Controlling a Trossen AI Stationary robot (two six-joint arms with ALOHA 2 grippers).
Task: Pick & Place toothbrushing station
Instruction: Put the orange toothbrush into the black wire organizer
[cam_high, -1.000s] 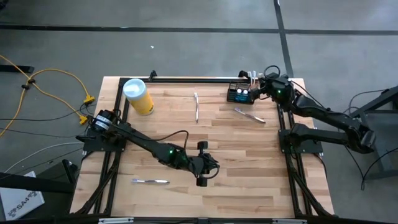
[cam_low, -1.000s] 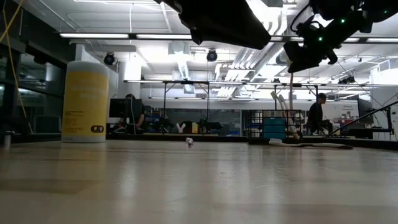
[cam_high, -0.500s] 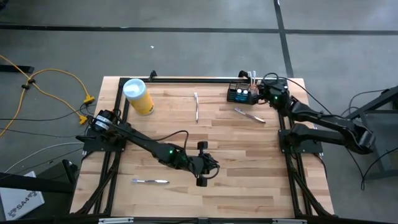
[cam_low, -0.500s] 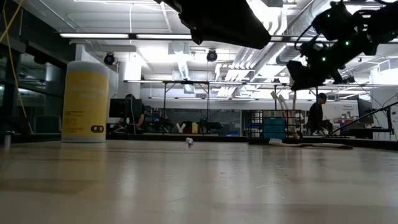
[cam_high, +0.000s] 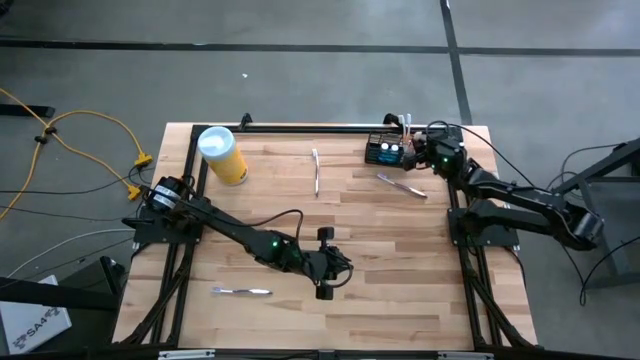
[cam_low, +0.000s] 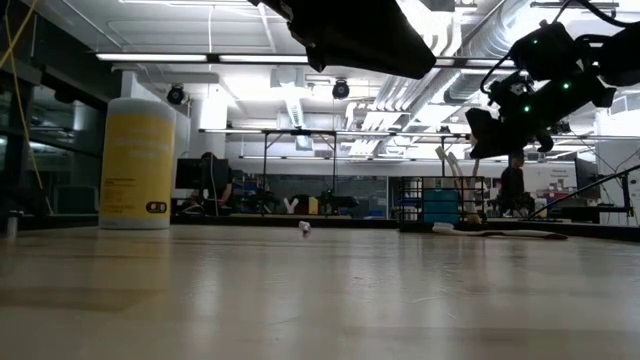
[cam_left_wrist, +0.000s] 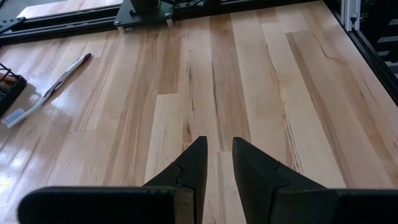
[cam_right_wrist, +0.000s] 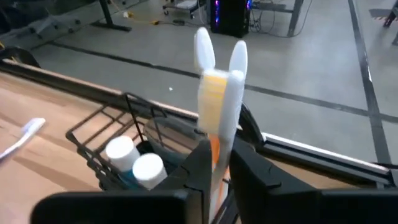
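Right hand (cam_right_wrist: 214, 163) at the far right corner of the bench (cam_high: 330, 300) has just slackened around the upright toothbrushes (cam_right_wrist: 219, 87) now standing in the mesh basket (cam_high: 388, 151), suggesting a drop-off; left hand (cam_left_wrist: 217, 160), slightly spread, waits mid-bench.

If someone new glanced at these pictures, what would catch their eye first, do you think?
Probably the yellow canister with its white lid, standing at the table's far left corner. Next, the right gripper around upright toothbrushes at the black wire basket at the far right, while the left gripper waits mid-table.
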